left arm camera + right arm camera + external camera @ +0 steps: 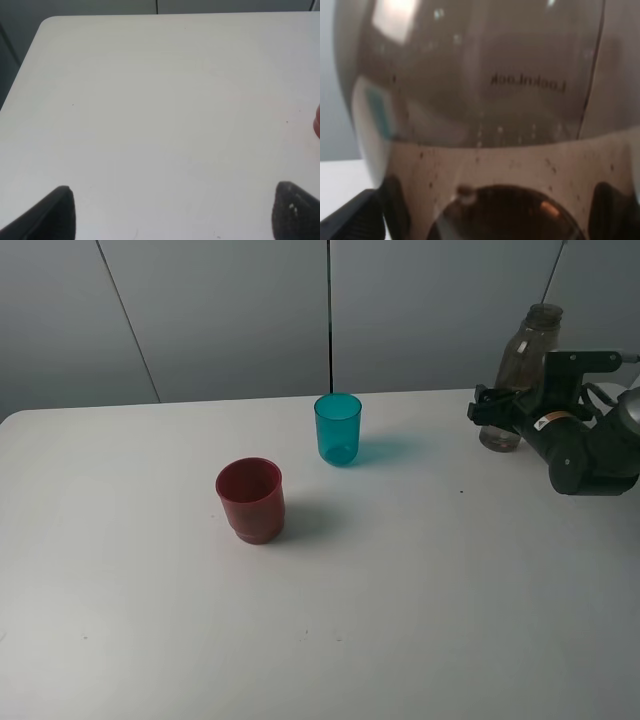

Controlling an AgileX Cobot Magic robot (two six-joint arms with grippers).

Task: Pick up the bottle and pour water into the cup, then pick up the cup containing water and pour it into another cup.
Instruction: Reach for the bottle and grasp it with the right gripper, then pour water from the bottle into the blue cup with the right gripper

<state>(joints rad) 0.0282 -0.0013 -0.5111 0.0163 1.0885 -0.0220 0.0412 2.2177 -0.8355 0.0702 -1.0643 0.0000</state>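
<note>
The smoky grey-brown bottle [520, 370] stands at the far right of the table and fills the right wrist view [480, 100]; there is water in its lower part. My right gripper [497, 408] is at the bottle's lower body, with a jaw on each side and spread wide [485, 215]. The teal cup [338, 428] stands upright at the back middle. The dark red cup [250, 500] stands upright in front of it to the left; a sliver of it shows in the left wrist view [317, 122]. My left gripper [175, 215] is open and empty over bare table, and is out of the exterior view.
The white table [400, 620] ends at a grey panelled wall [230, 310] behind. The table's left corner and edge [40, 30] show in the left wrist view.
</note>
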